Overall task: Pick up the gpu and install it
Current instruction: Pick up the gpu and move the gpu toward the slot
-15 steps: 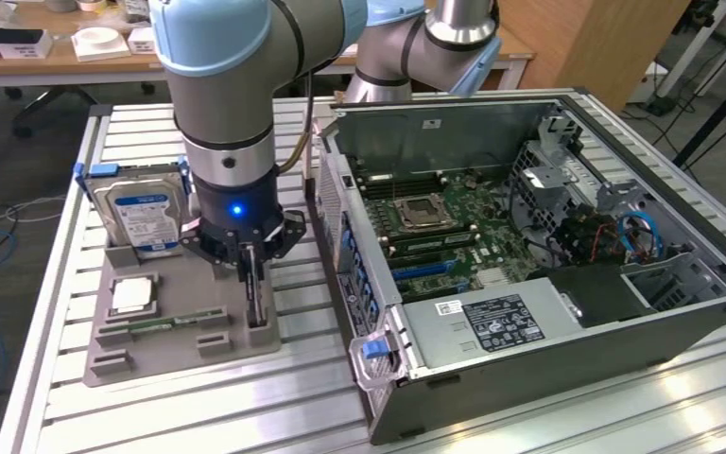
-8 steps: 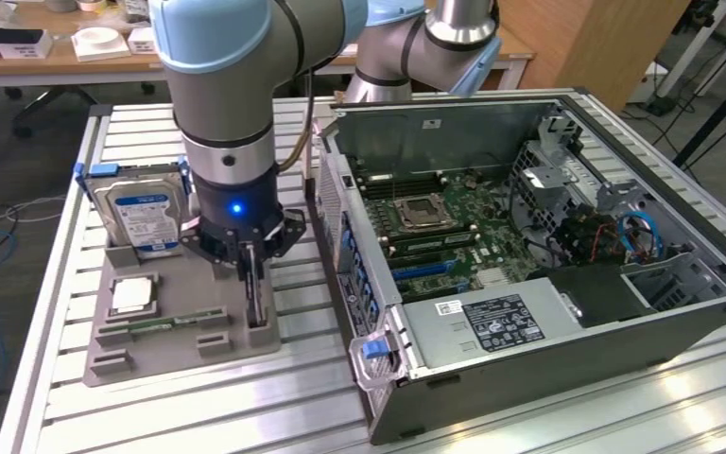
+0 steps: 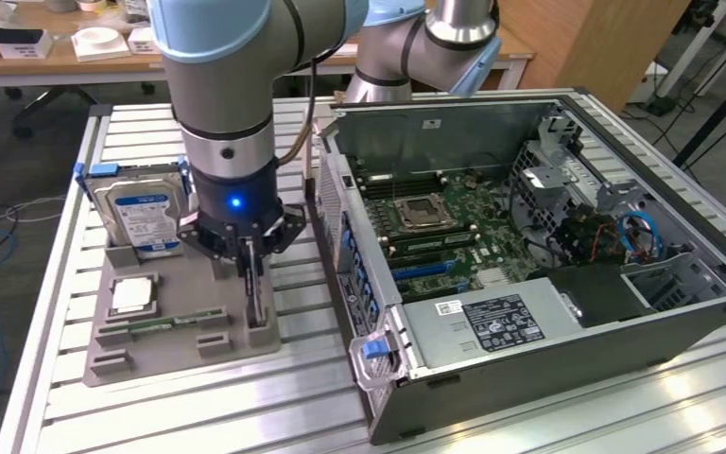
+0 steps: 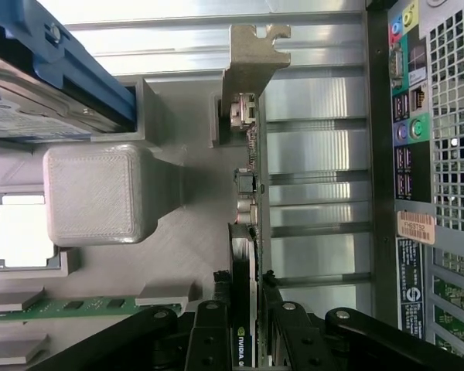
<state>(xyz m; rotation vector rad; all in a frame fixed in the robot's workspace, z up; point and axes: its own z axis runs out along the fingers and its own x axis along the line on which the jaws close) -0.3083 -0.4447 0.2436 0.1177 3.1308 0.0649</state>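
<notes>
Lying nearest in the exterior view, the slatted metal table (image 3: pixel 212 407) carries a grey tray (image 3: pixel 174 364) on that view's left and an open computer case (image 3: pixel 565 378) on its right, the two close side by side. Inside the case the power supply (image 3: pixel 490 322) sits at the near end, with the motherboard (image 3: pixel 445 222) beyond it. On the tray, from near to far, come a memory stick (image 3: pixel 162 323) standing on its edge, a processor chip (image 3: pixel 132 295) in its pocket, and a hard drive (image 3: pixel 136 213) standing upright in a blue frame. A wooden desk (image 3: pixel 35 66) with small boxes stands well behind everything.

The arm (image 3: pixel 231 142) reaches straight down onto the tray's edge nearest the case, between the hard drive and the case wall. A squat grey post (image 4: pixel 100 193) of the tray rises just beside the graphics card (image 4: pixel 246 263) on its flat side. The case's port panel (image 4: pixel 406 116) runs along the other side, with bare table slats between.

The gripper (image 4: pixel 246 309) is closed on the graphics card, its black fingers (image 4: pixel 210 328) pressed against both flat faces at the end level with the memory stick. The card stands on its long edge at the tray, thin side up. Its long axis runs parallel to the port panel, and its silver bracket (image 4: pixel 251 62) is at the end away from the gripper, toward the hard drive.
</notes>
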